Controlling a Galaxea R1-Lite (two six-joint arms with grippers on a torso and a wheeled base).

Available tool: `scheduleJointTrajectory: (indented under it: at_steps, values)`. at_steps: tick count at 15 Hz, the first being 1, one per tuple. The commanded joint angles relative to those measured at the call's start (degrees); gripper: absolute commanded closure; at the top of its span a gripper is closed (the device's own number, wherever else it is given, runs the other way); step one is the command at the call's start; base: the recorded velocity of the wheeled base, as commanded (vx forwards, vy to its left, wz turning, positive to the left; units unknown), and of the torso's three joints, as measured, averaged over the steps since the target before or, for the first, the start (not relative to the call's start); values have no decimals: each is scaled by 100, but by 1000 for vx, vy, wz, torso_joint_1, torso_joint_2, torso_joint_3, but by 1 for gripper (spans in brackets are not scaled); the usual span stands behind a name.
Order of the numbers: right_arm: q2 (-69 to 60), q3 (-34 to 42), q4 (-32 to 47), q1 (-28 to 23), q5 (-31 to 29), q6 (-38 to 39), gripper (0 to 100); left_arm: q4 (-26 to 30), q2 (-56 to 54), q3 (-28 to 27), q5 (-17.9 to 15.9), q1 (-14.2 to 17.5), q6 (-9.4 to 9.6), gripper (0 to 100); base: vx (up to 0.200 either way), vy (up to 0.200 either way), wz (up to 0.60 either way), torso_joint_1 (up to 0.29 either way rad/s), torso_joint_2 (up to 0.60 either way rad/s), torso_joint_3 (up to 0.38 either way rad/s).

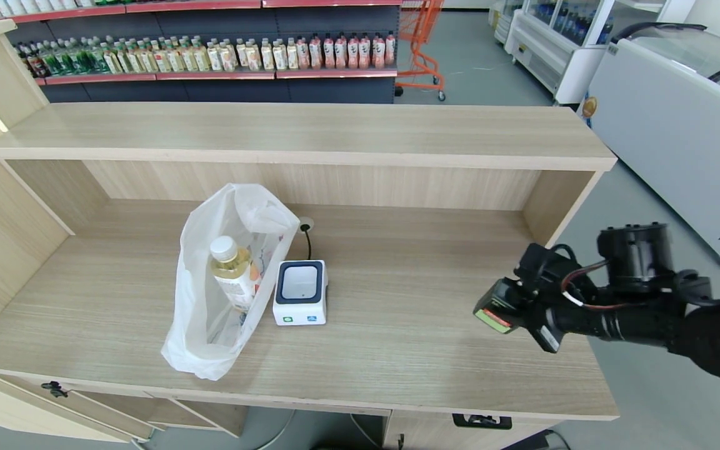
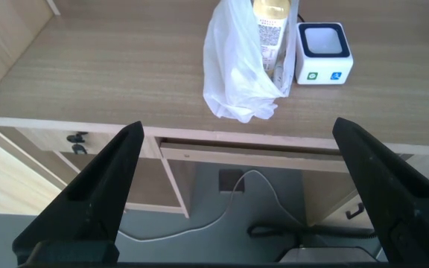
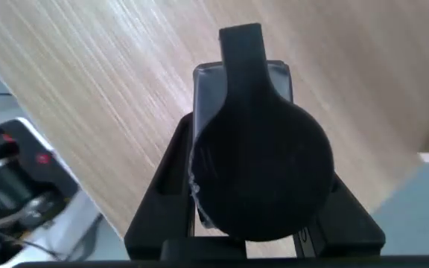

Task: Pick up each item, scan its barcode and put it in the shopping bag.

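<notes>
Right gripper [image 1: 501, 310]: nearest the head camera, above the counter [image 1: 435, 281] at its right end; jaws closed on a small item [image 1: 495, 315] with a red face and a green edge.
Left gripper [image 2: 238, 130]: above and in front of the counter's front edge, over the floor [image 2: 199, 246]; jaws wide apart, holding nothing.
Shopping bag [image 1: 200, 325]: white translucent plastic, standing open on the left half of the counter, near the front edge.
Bottle [image 1: 233, 272]: inside the shopping bag, roughly upright; pale cap, yellowish liquid.
Scanner [image 1: 300, 291]: white box with a dark-framed window facing up, just beside the bag on its right; black cable [image 1: 307, 240] running back to a hole in the surface.
Counter surface: light wood grain, walled at back and sides, topped by a raised ledge [image 1: 297, 131]; drawer [image 2: 252, 154] under the front edge.
Room: shop aisle with grey flooring; shelves [image 1: 210, 75] of bottled drinks behind the ledge; white chest freezer [image 1: 672, 131] at right.
</notes>
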Motion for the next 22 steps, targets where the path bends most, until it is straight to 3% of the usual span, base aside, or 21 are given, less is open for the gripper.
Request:
scheduleJointTrajectory:
  at_steps: [1,3,5,6,7,9,11,15,20,22]
  values:
    - [-1097,1134,-746,-1095,358,-1231,100,0,-2,0,1,4,0,0,0,0,0,0,0,0]
    - [-1220,1125,-614,-1209,1395,-2285,100,0,-2,0,1,-5,0,0,0,0,0,0,0,0]
    - [-1370,1090,-289,-1183,2054,-4377,100,0,-2,0,1,4,0,0,0,0,0,0,0,0]
    - [-1440,1028,-227,-1095,2485,-6003,100,0,-2,0,1,4,0,0,0,0,0,0,0,0]
    - [-1501,1002,-227,-849,3030,-7374,100,0,-2,0,1,4,0,0,0,0,0,0,0,0]
    - [-1537,1037,-8,-84,3513,-8543,100,0,-2,0,1,4,0,0,0,0,0,0,0,0]
    - [-1607,967,458,505,3566,-9281,100,0,-2,0,1,4,0,0,0,0,0,0,0,0]
    - [-1871,1230,555,1761,3601,-10222,100,0,-2,0,1,4,0,0,0,0,0,0,0,0]
    - [-2143,1485,599,1955,3750,-10916,100,0,-2,0,1,4,0,0,0,0,0,0,0,0]
    - [-2240,1494,1021,1911,3944,-11276,100,0,-2,0,1,-5,0,0,0,0,0,0,0,0]
